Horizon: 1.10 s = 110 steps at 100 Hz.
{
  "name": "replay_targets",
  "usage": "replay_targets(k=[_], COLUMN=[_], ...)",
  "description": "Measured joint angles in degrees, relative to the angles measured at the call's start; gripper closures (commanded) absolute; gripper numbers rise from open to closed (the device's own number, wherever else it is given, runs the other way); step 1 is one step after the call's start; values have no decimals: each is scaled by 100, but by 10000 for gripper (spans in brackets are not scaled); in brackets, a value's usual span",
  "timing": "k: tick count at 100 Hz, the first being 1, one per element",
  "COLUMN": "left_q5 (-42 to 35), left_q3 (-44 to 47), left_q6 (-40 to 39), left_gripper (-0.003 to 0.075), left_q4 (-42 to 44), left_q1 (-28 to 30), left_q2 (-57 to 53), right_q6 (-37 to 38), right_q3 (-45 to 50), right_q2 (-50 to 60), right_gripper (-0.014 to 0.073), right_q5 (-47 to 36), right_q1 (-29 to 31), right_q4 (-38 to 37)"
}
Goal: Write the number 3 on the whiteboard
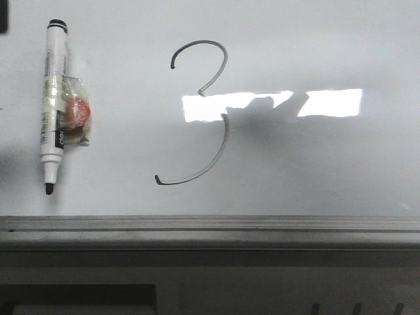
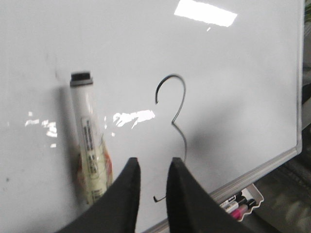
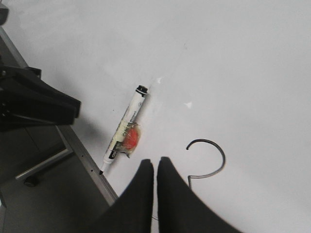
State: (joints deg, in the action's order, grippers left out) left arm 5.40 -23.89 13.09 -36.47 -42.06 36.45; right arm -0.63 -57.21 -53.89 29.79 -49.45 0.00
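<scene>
The number 3 [image 1: 227, 134] is drawn in thin dark grey on the whiteboard [image 1: 315, 52], a little shorter than the pen. A white marker pen [image 1: 52, 98] lies on the board left of the digit, its black tip toward the rail, with a clear wrap holding something red taped to it. Only a bit of my left gripper shows in the front view. In the left wrist view, my left gripper [image 2: 154, 165] is open and empty above the board, between the pen [image 2: 87, 126] and the digit [image 2: 185, 93]. In the right wrist view, my right gripper [image 3: 154, 162] is shut and empty, between the pen [image 3: 127, 127] and the digit [image 3: 224, 156].
A grey metal rail [image 1: 210, 226] runs along the board's near edge. A tray of spare markers [image 2: 240, 201] sits beyond the board's corner. A dark part of the other arm [image 3: 39, 104] hangs over the rail [image 3: 87, 165]. A bright light reflection [image 1: 328, 103] lies right of the digit.
</scene>
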Motion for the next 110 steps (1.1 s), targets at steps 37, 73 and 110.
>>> replay_targets(k=[37, 73, 110], left_q5=[521, 444, 444], left_q3=[215, 743, 743], left_q6=[0, 0, 0], left_gripper=[741, 741, 741], left_q4=[1713, 2976, 3011], left_q1=[0, 0, 0], left_q2=[-1675, -2447, -2460], right_q6=[22, 22, 22], right_q3=[1951, 3590, 3642], right_q2=[2647, 5096, 5442], right_gripper=[648, 648, 648], right_q5=[-674, -820, 689], right_q1=[0, 0, 0], right_q4=[-531, -604, 0])
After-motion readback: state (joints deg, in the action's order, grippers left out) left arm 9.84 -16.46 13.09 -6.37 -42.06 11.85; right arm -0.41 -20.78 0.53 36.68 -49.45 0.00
